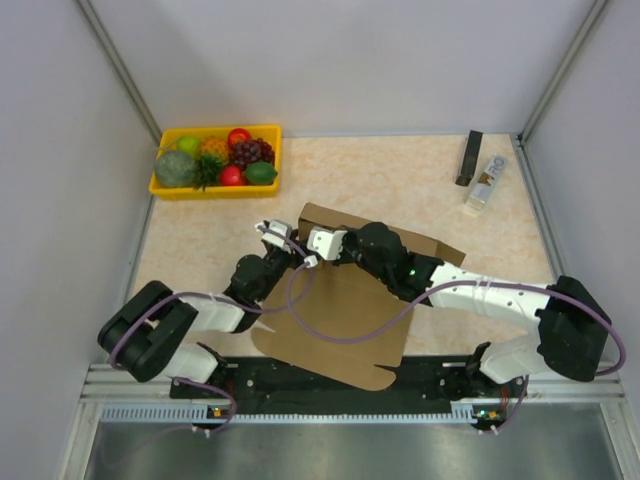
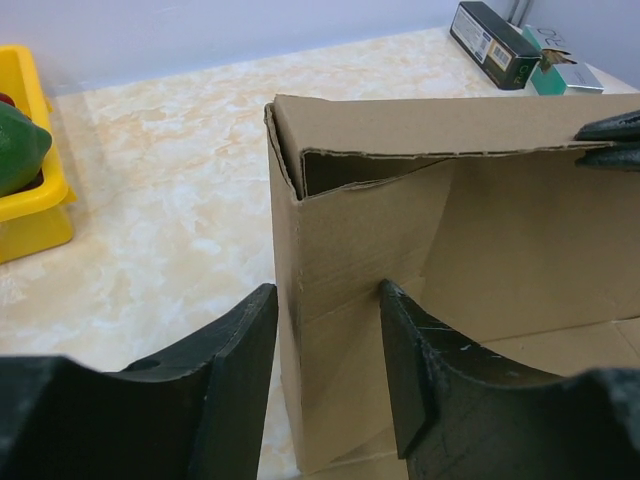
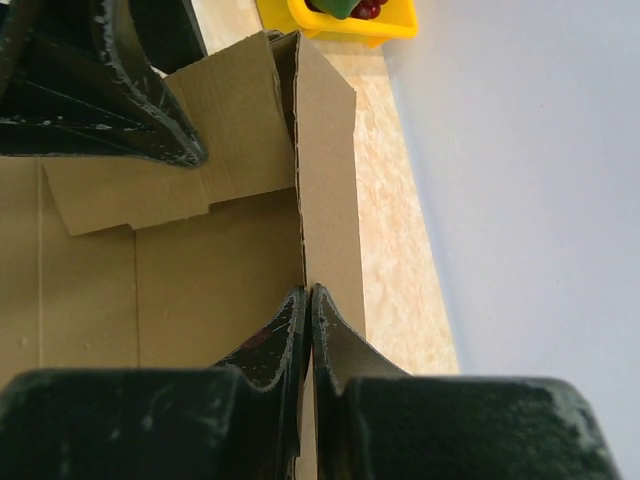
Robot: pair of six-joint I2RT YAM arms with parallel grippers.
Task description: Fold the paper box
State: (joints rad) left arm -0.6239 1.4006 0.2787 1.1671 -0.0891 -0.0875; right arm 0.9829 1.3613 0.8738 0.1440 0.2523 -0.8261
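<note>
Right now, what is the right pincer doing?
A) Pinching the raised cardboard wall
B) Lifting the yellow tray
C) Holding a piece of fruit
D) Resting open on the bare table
A: the right pincer is shut on the thin upright wall of the paper box, its two dark fingers pressed against either face of the cardboard.

Robot test cell, most likely a lab rather than a home or shop. Plain pale walls box in a marbled beige worktop on three sides, with metal framing running up the corners. Two arms bolted to an aluminium rail at the near edge, cables exposed. Props look staged: a yellow tray of seemingly plastic fruit, a partly folded cardboard box, a small dark box and a carton, print too small to read.
</note>
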